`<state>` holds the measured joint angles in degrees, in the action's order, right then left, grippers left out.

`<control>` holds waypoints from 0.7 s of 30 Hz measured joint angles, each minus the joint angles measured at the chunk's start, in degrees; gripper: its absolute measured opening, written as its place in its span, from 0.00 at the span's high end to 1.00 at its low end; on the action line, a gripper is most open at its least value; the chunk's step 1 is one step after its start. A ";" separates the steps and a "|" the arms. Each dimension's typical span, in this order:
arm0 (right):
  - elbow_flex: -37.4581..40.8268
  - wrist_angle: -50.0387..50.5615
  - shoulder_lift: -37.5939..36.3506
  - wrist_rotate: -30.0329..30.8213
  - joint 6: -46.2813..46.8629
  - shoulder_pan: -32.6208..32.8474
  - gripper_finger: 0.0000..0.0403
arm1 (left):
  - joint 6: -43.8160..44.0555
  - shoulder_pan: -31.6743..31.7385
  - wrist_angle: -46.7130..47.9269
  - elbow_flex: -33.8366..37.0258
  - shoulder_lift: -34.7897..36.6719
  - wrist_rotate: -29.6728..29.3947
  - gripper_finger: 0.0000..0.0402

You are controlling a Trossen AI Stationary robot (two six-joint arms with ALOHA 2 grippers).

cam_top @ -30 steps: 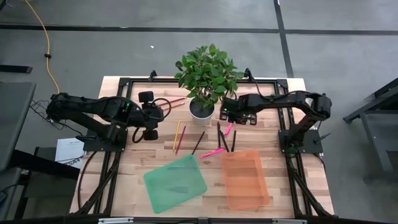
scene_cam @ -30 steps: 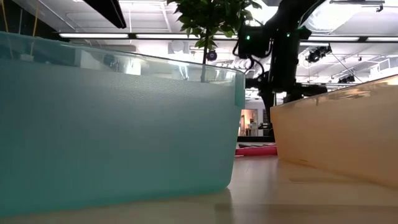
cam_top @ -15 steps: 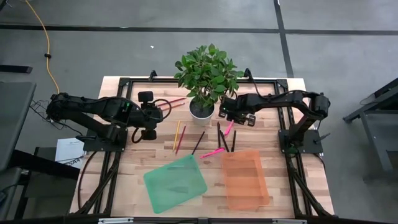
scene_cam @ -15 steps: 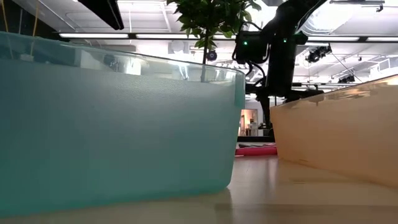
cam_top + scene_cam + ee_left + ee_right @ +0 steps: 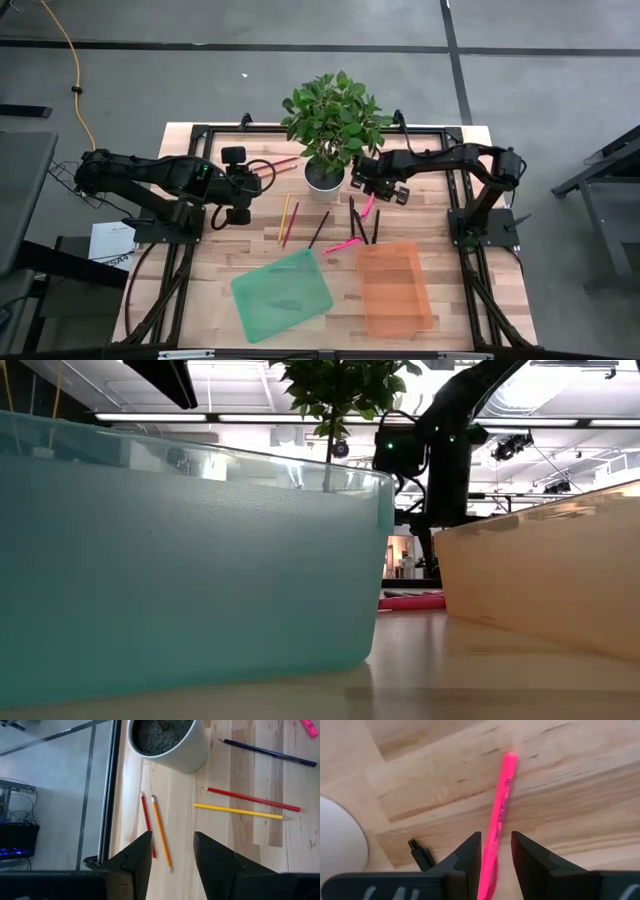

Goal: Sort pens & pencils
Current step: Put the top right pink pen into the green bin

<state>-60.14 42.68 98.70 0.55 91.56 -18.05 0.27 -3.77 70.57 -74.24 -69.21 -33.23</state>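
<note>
Movement over the last second is small: my right hand point(image 5: 372, 187) has crept toward the plant pot point(image 5: 323, 176) and now sits over the upper pink pen point(image 5: 499, 817). The wrist view shows that pen running up between the fingers point(image 5: 465, 860), which stand part-spread around it, not pinching, so I judge I'm lined up to pick it. A black pen point(image 5: 421, 855) lies just beside. My left hand point(image 5: 243, 186) waits part-spread, two pencils point(image 5: 156, 827) on the desk point(image 5: 210, 290) right ahead of it, two more farther off. The green tray point(image 5: 283, 294) and orange tray point(image 5: 394, 289) wait nearer the front edge.
</note>
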 joint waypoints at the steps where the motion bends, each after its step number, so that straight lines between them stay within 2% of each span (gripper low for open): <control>1: 0.00 -0.18 0.00 0.02 0.16 -0.21 0.76 | 0.00 0.00 0.00 0.00 0.00 0.00 0.67; 21: 0.00 0.32 0.16 -0.92 2.77 -2.29 0.76 | 0.00 0.00 0.00 0.00 0.00 0.00 0.67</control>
<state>-60.14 42.99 98.85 -0.37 94.33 -20.34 0.27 -3.77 70.57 -74.23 -69.21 -33.23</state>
